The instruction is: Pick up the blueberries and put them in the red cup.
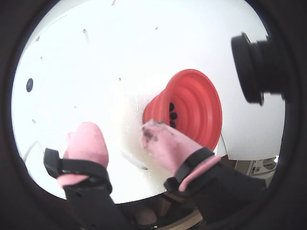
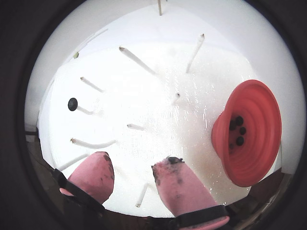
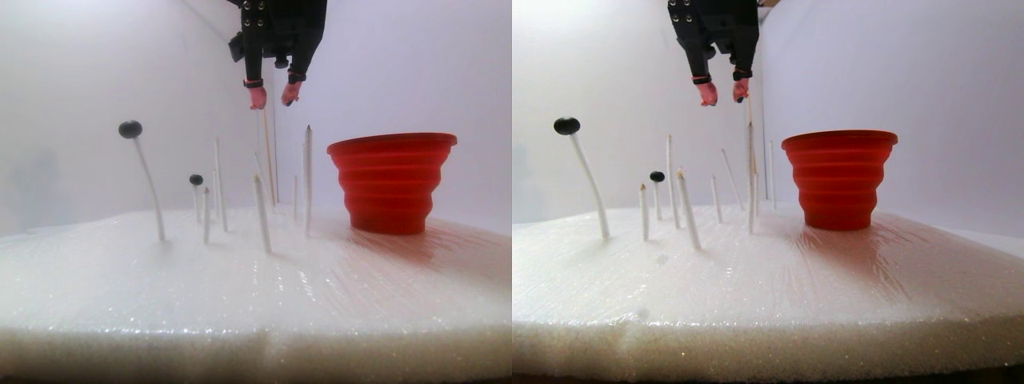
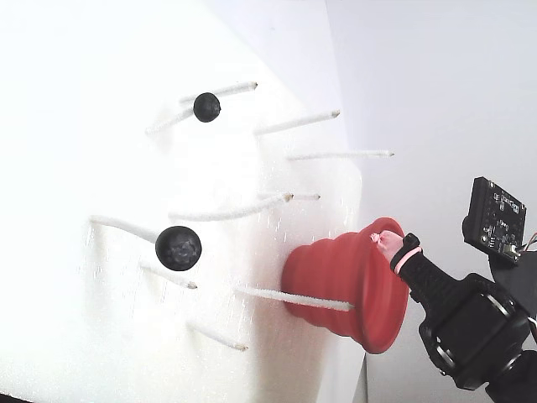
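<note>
The gripper [image 2: 132,170] is hanging high above the white foam slab [image 3: 240,304] with its two pink-covered fingers [image 1: 86,141] standing apart and nothing between them, so the jaws are released and empty. In both wrist views the red cup [image 2: 254,139] is lying to the right of the fingers, and several blueberries [image 2: 237,129] are already sitting dark at its bottom; I count about four there, but they are overlapping, so the number is not sure. In the stereo pair view the cup [image 3: 392,180] is standing upright on the foam, to the right of the gripper and well below it. Two more blueberries are still sitting on the tips of thin white sticks [image 3: 308,180]: a larger one [image 3: 130,129] on a bent stick at the far left of that view, and a smaller one [image 3: 196,179] lower and nearer to the group of bare sticks. In one wrist view only one remaining berry [image 2: 72,104] is showing, up and to the left of the left finger and well apart from it. So the next berry is lying on the side opposite to the cup, and I judge that the arm needs to swing leftward and come down among the sticks. These sticks are leaning in different directions, so the fingers should probably close across the berry and not along its stick. The bare sticks near it could be pushed by the open fingers.
</note>
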### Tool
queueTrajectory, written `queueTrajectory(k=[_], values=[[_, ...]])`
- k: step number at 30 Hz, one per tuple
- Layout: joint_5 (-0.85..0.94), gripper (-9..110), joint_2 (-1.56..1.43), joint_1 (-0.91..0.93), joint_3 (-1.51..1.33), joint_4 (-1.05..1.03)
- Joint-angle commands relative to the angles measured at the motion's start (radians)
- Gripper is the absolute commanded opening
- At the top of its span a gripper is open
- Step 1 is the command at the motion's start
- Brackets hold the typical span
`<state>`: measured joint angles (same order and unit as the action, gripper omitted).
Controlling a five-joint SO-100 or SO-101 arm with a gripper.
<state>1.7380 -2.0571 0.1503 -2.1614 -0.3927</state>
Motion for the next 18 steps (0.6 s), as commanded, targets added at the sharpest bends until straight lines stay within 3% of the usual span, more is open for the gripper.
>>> queueTrajectory(k=[1, 18], values=[[-0.006, 16, -0.1, -0.031, 0.021, 0.0], [-0.026, 16, -0.057, -0.147, 0.026, 0.023]])
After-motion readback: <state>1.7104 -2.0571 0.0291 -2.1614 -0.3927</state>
